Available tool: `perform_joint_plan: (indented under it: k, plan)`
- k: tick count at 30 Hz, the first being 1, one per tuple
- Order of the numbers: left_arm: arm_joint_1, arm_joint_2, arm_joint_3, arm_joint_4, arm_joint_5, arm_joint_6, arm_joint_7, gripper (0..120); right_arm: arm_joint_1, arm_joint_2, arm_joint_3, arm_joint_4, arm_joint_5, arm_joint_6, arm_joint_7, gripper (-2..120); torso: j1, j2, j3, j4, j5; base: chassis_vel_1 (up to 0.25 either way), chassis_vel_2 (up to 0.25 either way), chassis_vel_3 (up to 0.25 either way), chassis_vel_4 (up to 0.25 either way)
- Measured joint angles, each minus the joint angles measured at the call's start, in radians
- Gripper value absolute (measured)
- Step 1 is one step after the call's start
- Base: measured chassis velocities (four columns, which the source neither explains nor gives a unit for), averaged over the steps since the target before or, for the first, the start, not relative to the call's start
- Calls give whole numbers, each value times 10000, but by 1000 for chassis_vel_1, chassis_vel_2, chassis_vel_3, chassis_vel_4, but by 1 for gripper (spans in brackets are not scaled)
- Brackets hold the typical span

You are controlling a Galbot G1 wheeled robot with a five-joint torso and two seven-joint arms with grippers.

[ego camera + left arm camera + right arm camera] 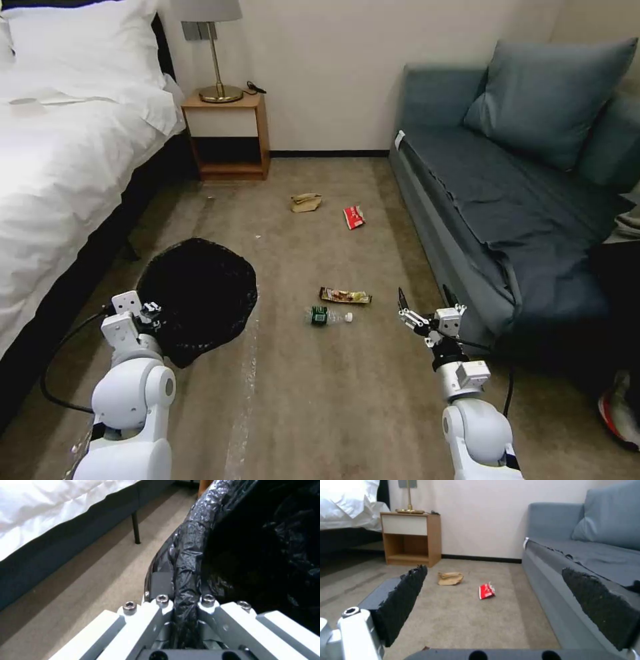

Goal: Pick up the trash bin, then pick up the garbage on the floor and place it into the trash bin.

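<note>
At near left, left gripper (185, 605) clamped on bin (200, 293) rim; right gripper (421, 308) apart. Next, likely: reach left for bottle (328, 317).

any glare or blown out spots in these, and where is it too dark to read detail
Head view: the white bedding is overexposed, while the trash bin reads as flat black. Left wrist view: the bin's glossy black bag, clamped in the left gripper, catches speckled highlights, its inside pure shadow. Right wrist view: the bed corner blows out to white.
</note>
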Motion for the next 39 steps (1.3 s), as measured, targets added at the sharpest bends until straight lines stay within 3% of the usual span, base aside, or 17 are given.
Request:
perform_joint_plan:
  k: [28, 39]
  plan:
    - [59, 39, -36, -135, 15, 15, -32, 1, -34, -5, -88, 28, -186, -86, -12, 100, 0, 0, 0, 0, 0, -29, 25, 30, -30]
    - [-32, 26, -23, -53, 39, 19, -40, 1, 29, -14, -126, -48, -212, -87, -35, 100, 1, 0, 1, 0, 0, -126, 134, 125, -113]
